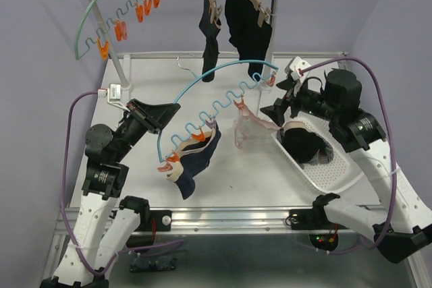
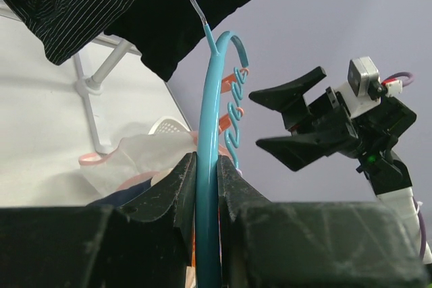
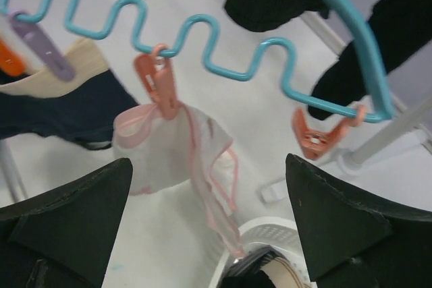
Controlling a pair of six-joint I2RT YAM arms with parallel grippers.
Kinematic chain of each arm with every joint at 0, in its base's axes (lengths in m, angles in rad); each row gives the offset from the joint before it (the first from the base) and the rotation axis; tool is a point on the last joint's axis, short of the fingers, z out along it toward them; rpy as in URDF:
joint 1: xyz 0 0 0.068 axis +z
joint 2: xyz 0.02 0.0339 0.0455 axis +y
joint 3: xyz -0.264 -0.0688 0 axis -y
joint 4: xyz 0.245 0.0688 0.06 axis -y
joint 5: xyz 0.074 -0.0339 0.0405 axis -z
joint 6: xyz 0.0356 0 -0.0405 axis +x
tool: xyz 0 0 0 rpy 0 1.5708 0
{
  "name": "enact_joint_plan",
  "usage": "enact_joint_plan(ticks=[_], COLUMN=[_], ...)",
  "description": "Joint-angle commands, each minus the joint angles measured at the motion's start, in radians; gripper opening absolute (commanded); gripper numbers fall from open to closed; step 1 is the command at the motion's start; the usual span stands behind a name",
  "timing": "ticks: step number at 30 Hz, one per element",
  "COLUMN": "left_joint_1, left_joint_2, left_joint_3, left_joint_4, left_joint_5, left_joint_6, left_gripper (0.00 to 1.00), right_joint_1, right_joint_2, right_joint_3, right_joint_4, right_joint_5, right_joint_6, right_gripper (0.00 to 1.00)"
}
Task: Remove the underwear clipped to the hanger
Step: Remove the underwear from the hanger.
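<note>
At the left of the top view the left gripper (image 1: pixel 170 109) has its jaws closed tight on the teal hanger (image 1: pixel 202 76), pinching the rod on the left side of its arc. The left wrist view shows both fingers (image 2: pixel 177 183) pressed flat against the rod, which runs straight up between them. Just right of that grip, at lower centre, the navy underwear (image 1: pixel 197 158) with a beige waistband hangs from orange clips (image 1: pixel 198 136) on the hanger's wavy bar, bunched and drooping toward the tabletop (image 1: pixel 223 190). Above it, at top centre, black garments (image 1: pixel 244 21) hang from a rack. Further right the pale pink-white underwear (image 1: pixel 250 128) dangles from one orange clip (image 3: pixel 159 84), thin and crumpled, pink trim along its edges; in the right wrist view its lowest strap reaches the rim of the white basket (image 1: pixel 337 177). Black underwear (image 1: pixel 300 143) lies inside that basket. At the hanger's right end another orange clip (image 3: pixel 318 134) hangs from the rod. Beside it, the right gripper (image 1: pixel 278 96) has its jaws spread wide, holding nothing; its two fingers (image 3: pixel 347 224) stand short of the pink-white piece without touching it.
</note>
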Motion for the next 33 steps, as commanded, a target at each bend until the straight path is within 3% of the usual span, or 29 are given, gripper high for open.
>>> enact_joint_plan(ticks=[1, 11, 33], left_joint_1=[-0.003, -0.005, -0.025], left_joint_2=[-0.007, 0.013, 0.041], left_joint_3=[0.007, -0.022, -0.036], left_joint_4=[0.156, 0.209, 0.246], left_joint_5=[-0.004, -0.004, -0.048], left_joint_6=[-0.029, -0.066, -0.091], left_gripper=[0.0, 0.0, 0.0], right_joint_1=[-0.008, -0.002, 0.118], right_joint_2=[0.006, 0.101, 0.275], right_joint_3=[-0.046, 0.016, 0.162], right_joint_4=[-0.018, -0.002, 0.061], right_joint_5=[-0.277, -0.323, -0.178], right_joint_6=[0.001, 0.07, 0.125], right_gripper=[1.0, 1.0, 1.0])
